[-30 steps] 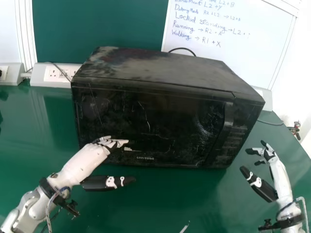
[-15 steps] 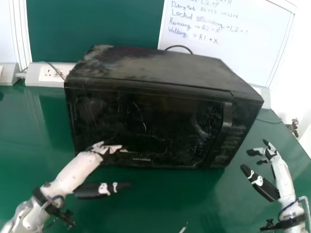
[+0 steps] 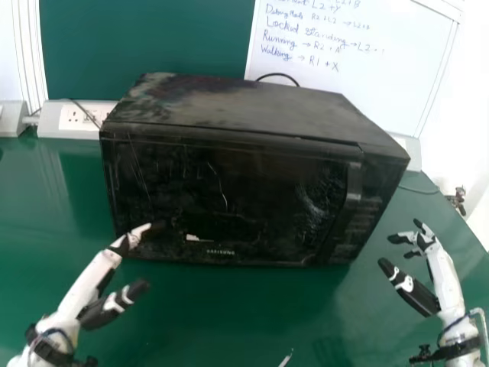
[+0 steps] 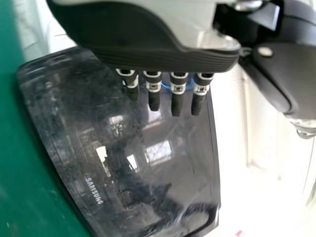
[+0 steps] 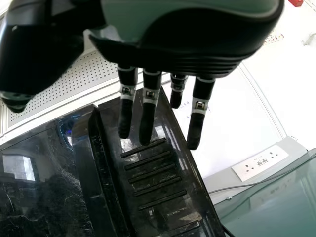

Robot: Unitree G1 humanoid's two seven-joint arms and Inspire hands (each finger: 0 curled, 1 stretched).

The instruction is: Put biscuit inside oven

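Standing beyond left hand (image 3: 90, 281), black oven (image 3: 252, 191), right hand (image 3: 442, 271) near its right side

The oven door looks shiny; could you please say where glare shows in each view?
Head view: the oven door is mostly dark, the table faintly glossy. Left wrist view: bright window-like reflections on the door, washed-out background beyond. Right wrist view: a pale reflected patch on the door.

Left hand (image 3: 90, 278) open; right hand (image 3: 443, 279) open, thumb apart.
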